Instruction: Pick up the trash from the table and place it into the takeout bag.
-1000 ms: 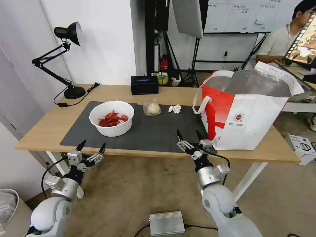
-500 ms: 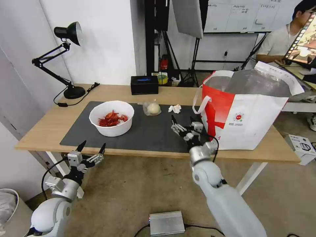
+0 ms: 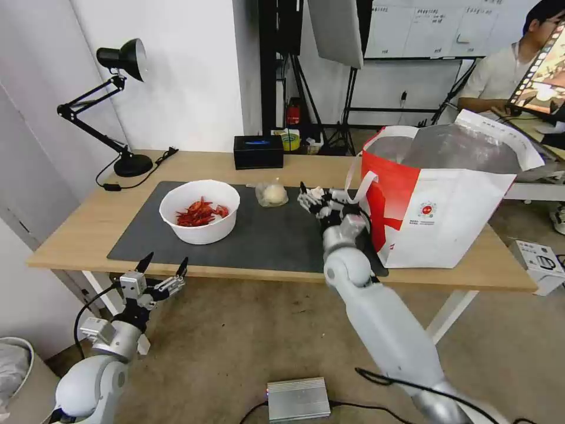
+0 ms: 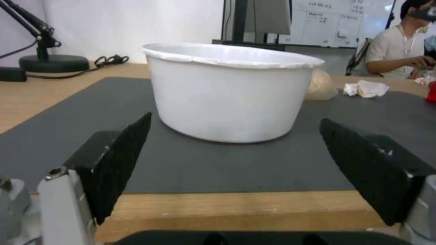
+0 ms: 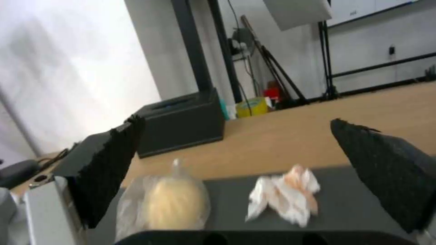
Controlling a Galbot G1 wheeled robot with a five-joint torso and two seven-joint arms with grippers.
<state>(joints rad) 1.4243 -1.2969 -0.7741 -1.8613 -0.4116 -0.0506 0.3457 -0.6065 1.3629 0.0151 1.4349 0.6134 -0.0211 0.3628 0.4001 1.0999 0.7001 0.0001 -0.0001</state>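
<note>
On the table's (image 3: 88, 224) dark grey mat (image 3: 276, 241) stand a white bowl of red shells (image 3: 200, 212), a clear bag with a pale bun (image 3: 272, 193) and a crumpled white tissue (image 3: 318, 191). My right gripper (image 3: 318, 194) is open just in front of the tissue and well above the mat. The right wrist view has the tissue (image 5: 284, 195) and bun bag (image 5: 168, 200) between the spread fingers of the right gripper (image 5: 236, 120). The takeout bag (image 3: 441, 194) stands open at the right. My left gripper (image 3: 162, 265) is open just in front of the table's front edge, facing the bowl (image 4: 231, 92).
A black tissue box (image 3: 258, 152) sits at the table's back edge and a black desk lamp (image 3: 118, 88) at the back left. On the floor lie a grey metal box (image 3: 297, 398) and a white box (image 3: 538, 265). The bag's handle (image 3: 356, 185) hangs beside my right gripper.
My right arm has reached forward from the table's front edge across the mat up to the tissue, gripper staying open. The left arm has not moved.
</note>
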